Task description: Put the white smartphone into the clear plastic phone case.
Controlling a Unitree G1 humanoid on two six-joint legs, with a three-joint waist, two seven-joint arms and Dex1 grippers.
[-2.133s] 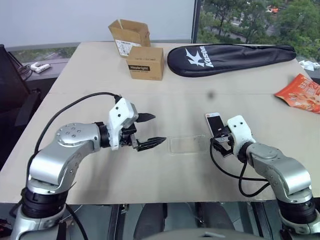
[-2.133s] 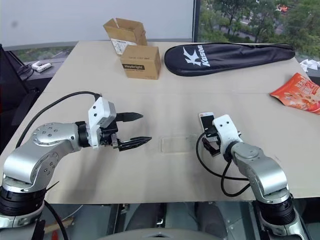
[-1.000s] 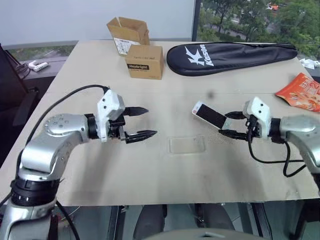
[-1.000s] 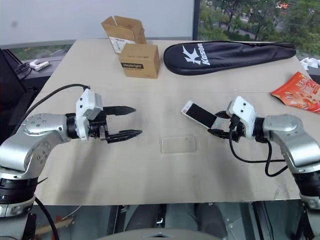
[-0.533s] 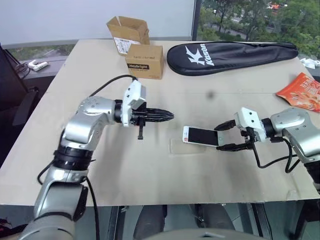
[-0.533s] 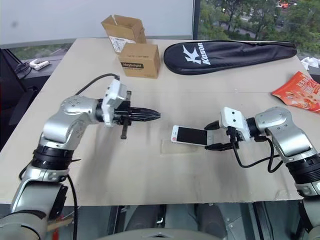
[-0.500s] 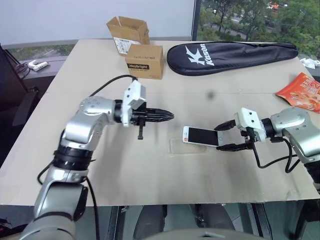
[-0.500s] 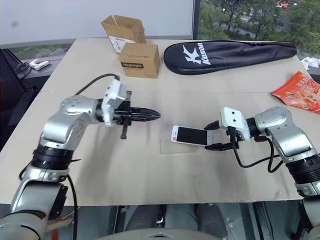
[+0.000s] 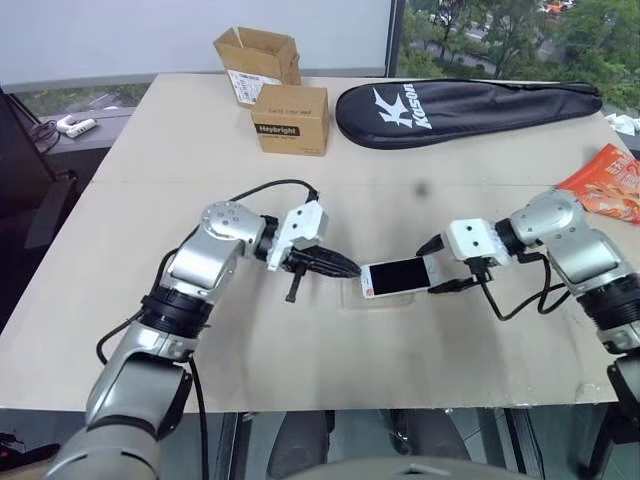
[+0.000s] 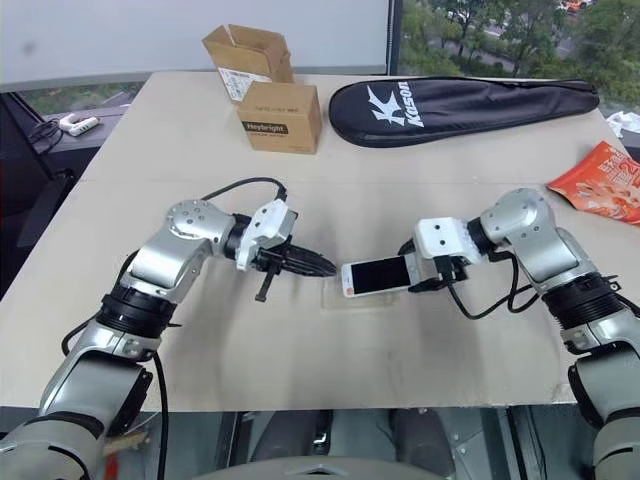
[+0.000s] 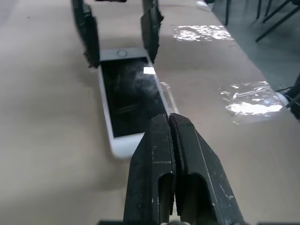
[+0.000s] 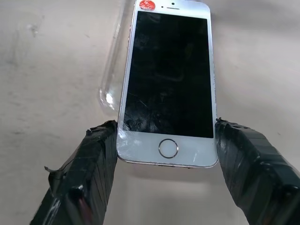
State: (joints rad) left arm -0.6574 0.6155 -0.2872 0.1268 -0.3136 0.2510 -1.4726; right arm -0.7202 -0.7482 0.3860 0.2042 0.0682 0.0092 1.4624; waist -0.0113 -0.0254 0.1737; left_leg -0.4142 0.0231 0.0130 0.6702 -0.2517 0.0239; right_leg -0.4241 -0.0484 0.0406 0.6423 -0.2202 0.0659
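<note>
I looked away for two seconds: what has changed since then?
The right gripper lifted the white smartphone off the table, laid it level, screen up, and brought it over the clear plastic phone case. The left gripper shut and moved in beside the phone's free end. Case, boxes and racket bag stayed put.

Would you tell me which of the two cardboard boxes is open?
The farther cardboard box, flaps up; the Heybright box in front of it is closed.

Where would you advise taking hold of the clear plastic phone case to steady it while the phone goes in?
Probably the clear plastic phone case is best pinched on its near long rim from the robot's side: it lies flat, and the white smartphone, held by the right gripper, covers its far part. The left gripper, shut, is nearest.
</note>
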